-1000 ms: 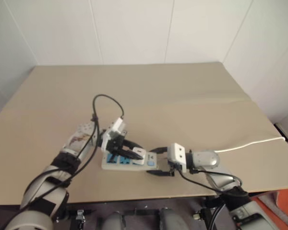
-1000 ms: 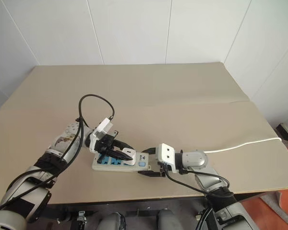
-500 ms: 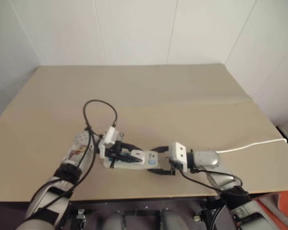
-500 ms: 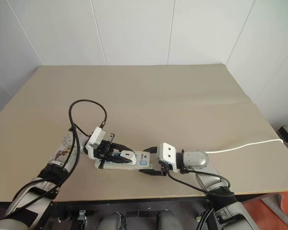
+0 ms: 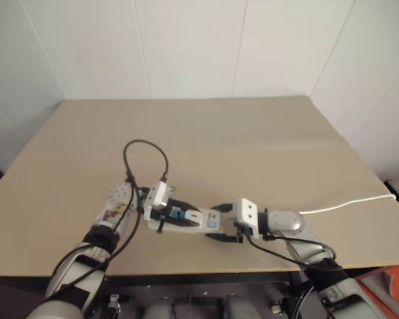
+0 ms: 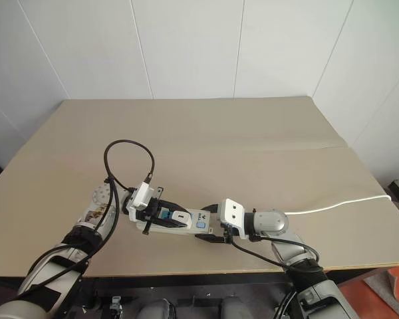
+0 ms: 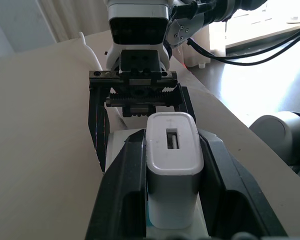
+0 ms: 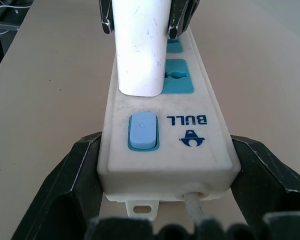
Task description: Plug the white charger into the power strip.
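Nearest us, our right gripper [image 8: 160, 220] has its two black fingers spread wide around the cord end of the long white plastic power strip with blue socket faces [image 8: 180, 125], one finger touching each long side, bracing it on the tan table [image 6: 253, 133]. That end looks like the right hold: the strip seems light and would likely slide if pushed.

Just beyond the blue switch [image 8: 141, 131], the small white boxy charger [image 7: 171, 170] stands upright on the strip, clamped by its flat sides in our closed left gripper [image 7: 171, 215]. It looks rigid, smooth and light, so we judge a straight downward press will seat it.

No containers here.
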Available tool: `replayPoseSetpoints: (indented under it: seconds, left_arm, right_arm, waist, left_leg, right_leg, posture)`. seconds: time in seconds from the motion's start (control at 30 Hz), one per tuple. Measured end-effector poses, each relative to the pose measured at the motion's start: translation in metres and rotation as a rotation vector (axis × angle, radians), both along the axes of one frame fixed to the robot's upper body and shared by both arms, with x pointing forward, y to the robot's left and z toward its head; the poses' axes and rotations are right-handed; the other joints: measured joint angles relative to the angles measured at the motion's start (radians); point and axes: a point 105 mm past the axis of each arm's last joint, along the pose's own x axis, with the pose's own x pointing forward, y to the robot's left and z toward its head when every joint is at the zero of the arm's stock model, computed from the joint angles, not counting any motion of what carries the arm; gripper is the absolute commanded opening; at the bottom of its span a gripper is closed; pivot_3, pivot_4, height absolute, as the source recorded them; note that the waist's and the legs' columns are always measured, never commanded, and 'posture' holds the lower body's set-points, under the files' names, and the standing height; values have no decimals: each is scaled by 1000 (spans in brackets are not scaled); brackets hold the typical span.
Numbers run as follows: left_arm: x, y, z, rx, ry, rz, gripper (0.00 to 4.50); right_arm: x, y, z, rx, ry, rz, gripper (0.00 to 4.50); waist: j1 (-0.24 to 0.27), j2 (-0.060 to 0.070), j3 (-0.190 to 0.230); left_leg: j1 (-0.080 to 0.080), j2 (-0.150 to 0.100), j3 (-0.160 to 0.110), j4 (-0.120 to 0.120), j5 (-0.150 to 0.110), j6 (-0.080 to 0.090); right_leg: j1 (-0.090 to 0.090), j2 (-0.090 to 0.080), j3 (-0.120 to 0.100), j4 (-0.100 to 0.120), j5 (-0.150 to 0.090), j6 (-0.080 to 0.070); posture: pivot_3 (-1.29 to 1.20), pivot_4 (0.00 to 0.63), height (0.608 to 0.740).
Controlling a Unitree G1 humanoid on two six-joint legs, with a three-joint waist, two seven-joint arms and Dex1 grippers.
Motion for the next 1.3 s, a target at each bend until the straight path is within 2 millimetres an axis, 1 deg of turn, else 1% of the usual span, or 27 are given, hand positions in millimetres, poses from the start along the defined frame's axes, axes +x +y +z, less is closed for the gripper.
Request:
replayPoseSetpoints:
  seconds: [0.27,0.33,0.37,0.4,0.5,0.57,0.63,0.67,0.77,0.87,1.03,1.1,1.17,1.27,1.3]
  left_arm:
    - [1,0,-1,8,51,6,1021]
    - [1,0,-1,10,57,5,1730]
    - [1,2,-6,42,63,14,1869]
    - [2,10,-15,78,86,49,2124]
    - [7,24,-12,93,75,97,3094]
    - [7,27,-11,84,69,101,3737]
    - [6,28,-10,80,55,98,4295]
    - [6,28,-10,79,47,96,4436]
    - [4,29,-9,84,30,89,4436]
    - [1,33,-3,101,31,71,4436]
    - [-3,47,5,141,33,64,4436]
    - [-3,52,9,139,44,77,4436]
    - [-3,59,15,133,56,92,4436]
    - [2,76,34,127,44,144,4436]
    - [5,80,44,108,23,166,4500]
  right_arm:
    - [-1,1,-2,-3,6,1,3399]
    - [-1,1,-2,-3,6,1,3399]
    - [-1,1,-1,-3,3,6,3399]
    - [-2,4,-1,-5,-1,16,3399]
    - [-3,4,0,5,-2,22,3399]
    - [-4,4,0,9,0,31,3399]
    - [-5,5,1,11,0,38,3399]
    - [-5,5,1,11,-1,41,3399]
    - [-5,5,2,12,-4,45,3399]
    - [-5,7,3,15,-12,52,3399]
    - [-6,9,5,16,-26,70,3399]
    - [-6,9,7,15,-31,74,3399]
    - [-5,10,8,17,-36,75,3399]
    - [-4,10,10,25,-16,61,3399]
    - [-2,10,11,26,-6,51,4130]
  waist:
    - [-2,0,-7]
    - [-2,0,-7]
    - [-3,0,-8]
    - [-6,0,-7]
    - [-6,1,-8]
    - [-6,1,-9]
    - [-7,1,-9]
    - [-8,1,-9]
    - [-10,1,-9]
    - [-17,-1,-7]
    - [-26,-3,-6]
    - [-26,-4,-5]
    - [-26,-7,-1]
    - [-26,-11,4]
    - [-24,-11,5]
  left_leg:
    - [0,0,0,0,0,0]
    - [0,0,0,0,0,0]
    - [0,0,0,0,0,0]
    - [-1,-1,1,-1,0,0]
    - [-3,0,1,-2,0,0]
    - [-5,0,1,-2,0,0]
    - [-6,0,1,-3,0,0]
    - [-7,0,1,-4,0,0]
    - [-8,0,1,-5,0,0]
    - [-11,0,1,-5,0,0]
    - [-27,0,1,-5,0,1]
    - [-30,1,1,-5,0,1]
    - [-32,1,0,-5,0,1]
    - [-33,2,0,-5,0,1]
    - [-33,2,0,-5,0,1]
  right_leg:
    - [0,2,4,0,0,0]
    - [-1,2,4,0,0,0]
    - [-1,2,4,0,0,0]
    - [-3,2,5,0,0,0]
    - [-4,3,6,0,0,1]
    - [-3,4,6,0,0,5]
    - [-4,4,6,0,0,7]
    - [-5,4,6,-1,-1,7]
    - [-6,4,6,-1,-1,7]
    - [-9,4,6,-2,-1,7]
    - [-25,4,6,-1,0,8]
    - [-27,5,5,-1,0,8]
    - [-28,5,5,-1,0,7]
    - [-30,5,5,-1,0,7]
    - [-30,5,4,-1,0,7]
  posture:
    - [0,150,740]
    - [0,150,740]
    - [0,150,740]
    - [0,150,740]
    - [0,150,740]
    - [0,150,740]
    - [0,150,740]
    - [0,150,740]
    - [0,150,740]
    - [0,150,740]
    - [0,150,740]
    - [0,150,740]
    - [0,150,740]
    - [0,150,740]
    - [0,150,740]
